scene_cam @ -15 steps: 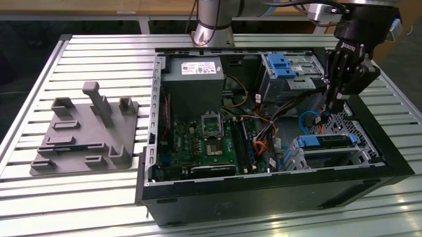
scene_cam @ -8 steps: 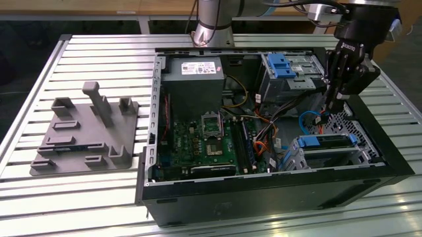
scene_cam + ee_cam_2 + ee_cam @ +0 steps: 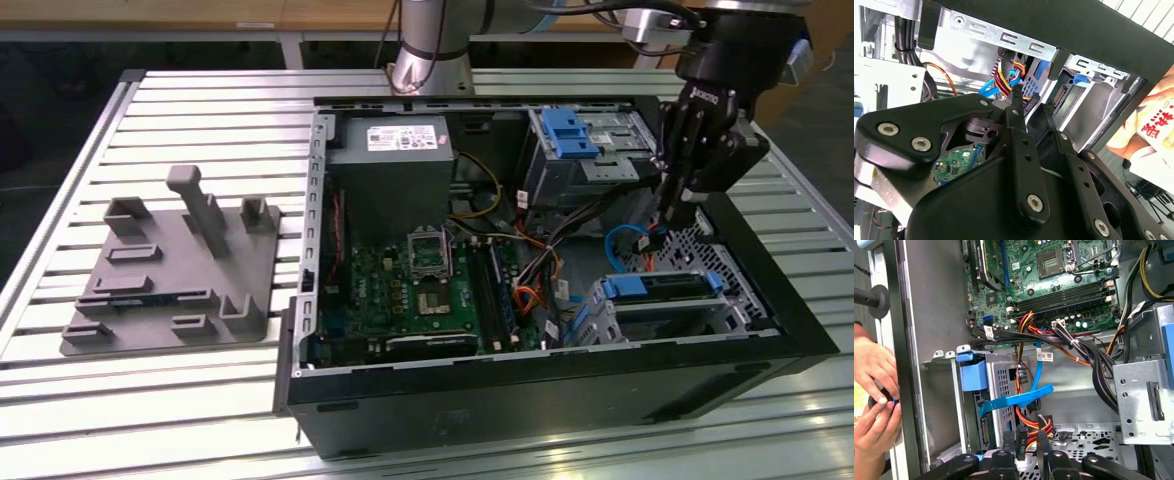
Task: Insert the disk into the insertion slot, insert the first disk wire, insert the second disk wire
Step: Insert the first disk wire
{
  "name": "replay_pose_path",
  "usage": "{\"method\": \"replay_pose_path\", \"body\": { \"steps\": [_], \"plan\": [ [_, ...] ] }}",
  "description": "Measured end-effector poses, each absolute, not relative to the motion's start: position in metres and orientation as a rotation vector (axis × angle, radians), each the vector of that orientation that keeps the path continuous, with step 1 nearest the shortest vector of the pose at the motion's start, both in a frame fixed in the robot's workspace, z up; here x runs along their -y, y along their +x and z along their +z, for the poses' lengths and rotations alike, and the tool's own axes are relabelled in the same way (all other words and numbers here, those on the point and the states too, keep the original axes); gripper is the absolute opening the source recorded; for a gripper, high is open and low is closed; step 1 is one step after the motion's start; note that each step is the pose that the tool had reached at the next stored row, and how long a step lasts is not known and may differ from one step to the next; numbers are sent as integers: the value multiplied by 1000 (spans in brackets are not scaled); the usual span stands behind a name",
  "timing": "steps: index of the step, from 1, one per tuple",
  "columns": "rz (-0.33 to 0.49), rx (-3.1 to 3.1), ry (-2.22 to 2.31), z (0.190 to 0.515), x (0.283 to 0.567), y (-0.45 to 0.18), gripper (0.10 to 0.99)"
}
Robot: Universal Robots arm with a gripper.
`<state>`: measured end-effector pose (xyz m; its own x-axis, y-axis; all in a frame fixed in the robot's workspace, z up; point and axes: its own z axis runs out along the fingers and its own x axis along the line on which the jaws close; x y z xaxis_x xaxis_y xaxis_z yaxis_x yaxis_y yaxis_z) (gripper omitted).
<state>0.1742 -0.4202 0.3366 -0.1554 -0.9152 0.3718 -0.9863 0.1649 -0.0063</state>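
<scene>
We are viewing the disk (image 3: 663,287) already sitting in the slot (image 3: 674,322), at the exterior view's right. The hand (image 3: 675,222) is hovering just above, pinching a wire plug (image 3: 1023,436); wiring seems unfinished.

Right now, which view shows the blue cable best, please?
The first wrist view: the blue cable shows at length, fold included. The exterior view shows a small curve, the second wrist view a short piece.

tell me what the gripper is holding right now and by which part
The gripper looks shut on the black plug of a disk wire, pinched by its sides between the fingertips. Its red and yellow leads trail away.
</scene>
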Motion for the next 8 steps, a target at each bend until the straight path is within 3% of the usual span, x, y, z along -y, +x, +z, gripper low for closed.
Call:
{"method": "replay_pose_path", "body": {
  "steps": [5,6,8],
  "plan": [
    [363,2161,1828,337,420,174,302],
    [364,2160,1828,337,420,174,227],
    [366,2158,1827,336,420,174,227]
  ]
}}
